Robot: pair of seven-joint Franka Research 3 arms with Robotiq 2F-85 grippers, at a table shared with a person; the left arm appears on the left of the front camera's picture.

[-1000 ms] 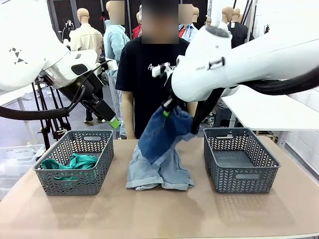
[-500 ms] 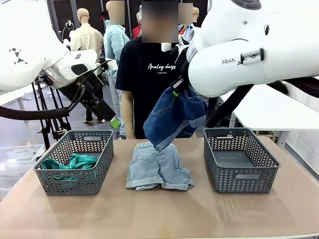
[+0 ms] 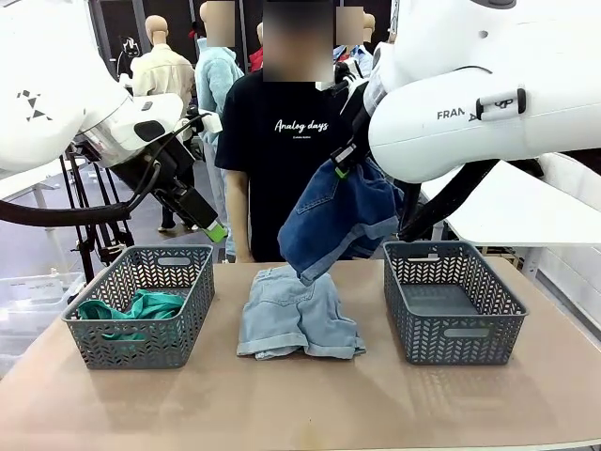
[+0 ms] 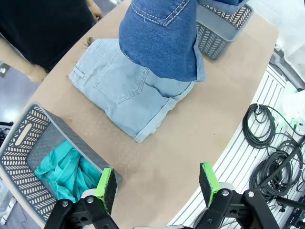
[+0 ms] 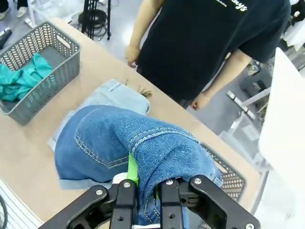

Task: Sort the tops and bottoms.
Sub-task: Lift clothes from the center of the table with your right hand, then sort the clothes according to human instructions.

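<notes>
The teal top [image 3: 141, 308] already lies in the left basket [image 3: 131, 346]. The right gripper [image 5: 143, 185], jaws pinching the dark blue shorts [image 3: 338, 221], holds them up just left of the right basket [image 3: 451, 331]. The pale shorts [image 3: 299, 315] remain mid-table, and the left gripper [image 4: 157, 183] hovers with jaws spread.

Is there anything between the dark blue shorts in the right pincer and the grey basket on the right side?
Nothing visible. The dark blue shorts hang from the shut right pincer in open air, higher than the right basket and just to its left; the basket's floor is bare.
</notes>
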